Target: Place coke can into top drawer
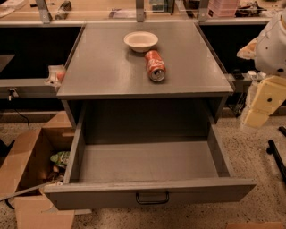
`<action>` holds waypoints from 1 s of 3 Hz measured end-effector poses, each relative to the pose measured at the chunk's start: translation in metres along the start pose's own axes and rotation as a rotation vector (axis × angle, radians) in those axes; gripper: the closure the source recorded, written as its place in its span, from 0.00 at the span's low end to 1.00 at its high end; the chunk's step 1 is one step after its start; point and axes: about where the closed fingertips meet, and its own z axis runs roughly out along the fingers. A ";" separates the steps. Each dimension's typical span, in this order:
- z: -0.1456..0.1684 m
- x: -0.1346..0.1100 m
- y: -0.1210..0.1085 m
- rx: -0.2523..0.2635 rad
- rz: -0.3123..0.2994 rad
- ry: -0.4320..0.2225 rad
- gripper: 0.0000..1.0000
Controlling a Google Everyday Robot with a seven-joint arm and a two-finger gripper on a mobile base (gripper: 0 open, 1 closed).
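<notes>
The coke can is red with white lettering and lies on its side on the grey cabinet top, silver end towards me. The top drawer is pulled wide open below it and its inside looks empty; its front panel has a small dark handle. My gripper hangs at the right edge of the view, beside the cabinet's right front corner, level with the cabinet top's front edge. It is well to the right of the can and holds nothing that I can see.
A white bowl stands just behind the can. An open brown cardboard box with some items sits on the floor left of the drawer. A counter with clutter runs along the back. A dark leg stands at the right.
</notes>
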 end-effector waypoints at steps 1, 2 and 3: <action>0.000 0.000 0.000 0.000 0.000 0.000 0.00; 0.014 -0.014 -0.016 0.026 0.082 -0.076 0.00; 0.031 -0.033 -0.041 0.061 0.164 -0.162 0.00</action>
